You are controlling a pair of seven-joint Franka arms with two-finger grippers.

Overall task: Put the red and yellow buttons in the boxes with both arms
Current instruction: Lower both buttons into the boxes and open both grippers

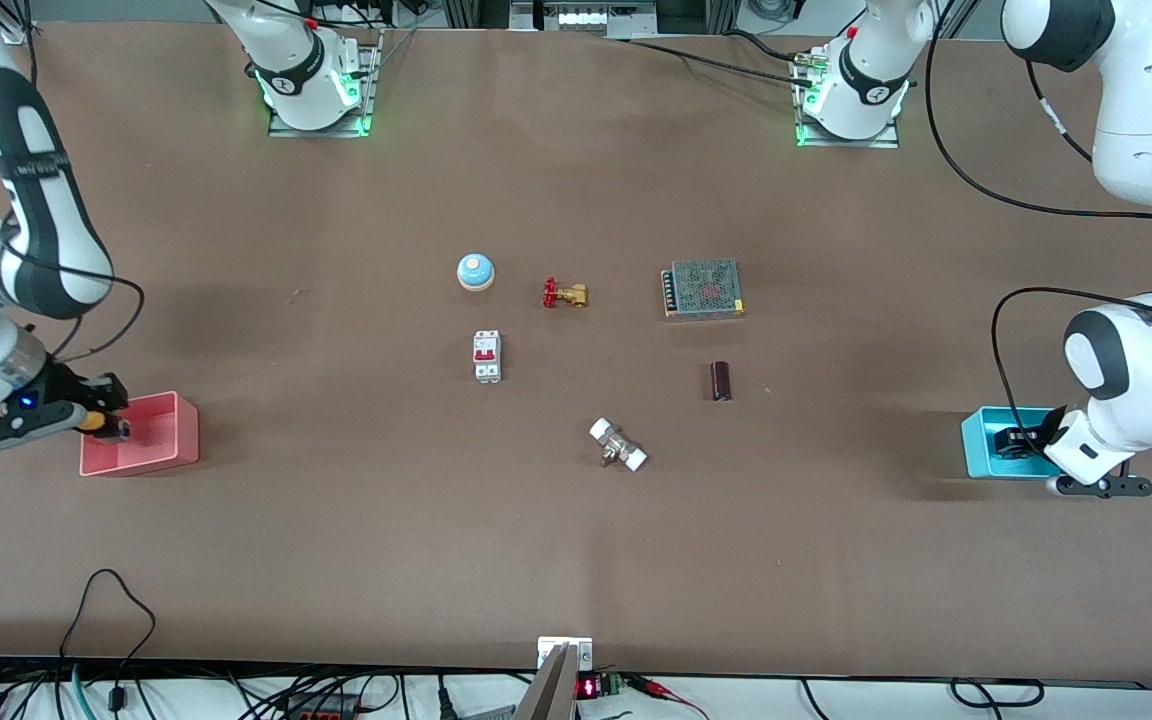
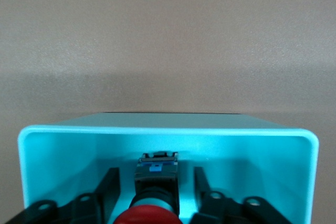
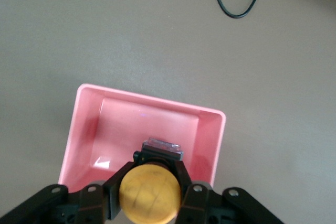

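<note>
My right gripper (image 1: pixel 106 425) is shut on the yellow button (image 3: pixel 149 192) and holds it over the pink box (image 1: pixel 161 440), at the box's end toward the right arm's end of the table. In the right wrist view the fingers (image 3: pixel 118 182) clamp the button's black body above the pink box (image 3: pixel 152 124). My left gripper (image 1: pixel 1021 440) is down in the cyan box (image 1: pixel 981 445). In the left wrist view the red button (image 2: pixel 155 192) sits inside the cyan box (image 2: pixel 168 132) between the open fingers (image 2: pixel 109 187), with gaps on both sides.
In the middle of the table lie a blue-and-white bell (image 1: pixel 475 271), a brass valve with a red handle (image 1: pixel 565 294), a white breaker (image 1: pixel 487 356), a metal power supply (image 1: pixel 703 288), a dark cylinder (image 1: pixel 721 381) and a fitting with white ends (image 1: pixel 618 445).
</note>
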